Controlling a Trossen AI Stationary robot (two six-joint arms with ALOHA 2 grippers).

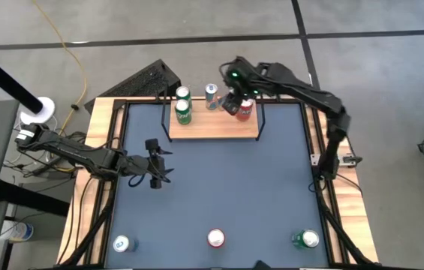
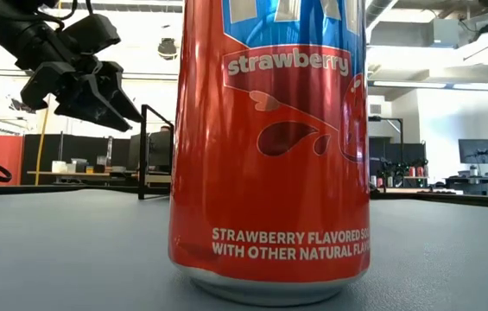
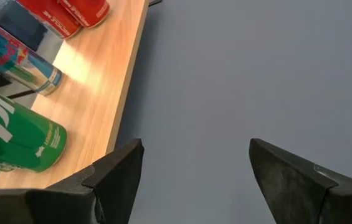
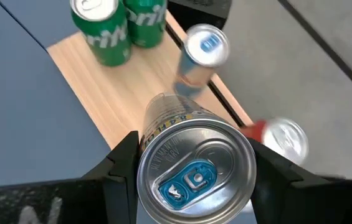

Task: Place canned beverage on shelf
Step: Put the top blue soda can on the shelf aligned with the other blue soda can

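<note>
While right tool [image 4: 191, 168] grips upright can [image 4: 194, 165], seemingly over shelf [image 1: 215, 126], left tool [image 1: 154, 166] wide.

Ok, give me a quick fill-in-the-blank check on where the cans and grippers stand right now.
1. The right gripper is closed on a ____ above the shelf.
2. The two green cans stand at the shelf's ____ end in the high view.
3. The left gripper hovers over the table with its fingers ____.
4. Along the table's near edge, the can in the middle is the ____ strawberry can.

Missing words: can; left; open; red
</note>
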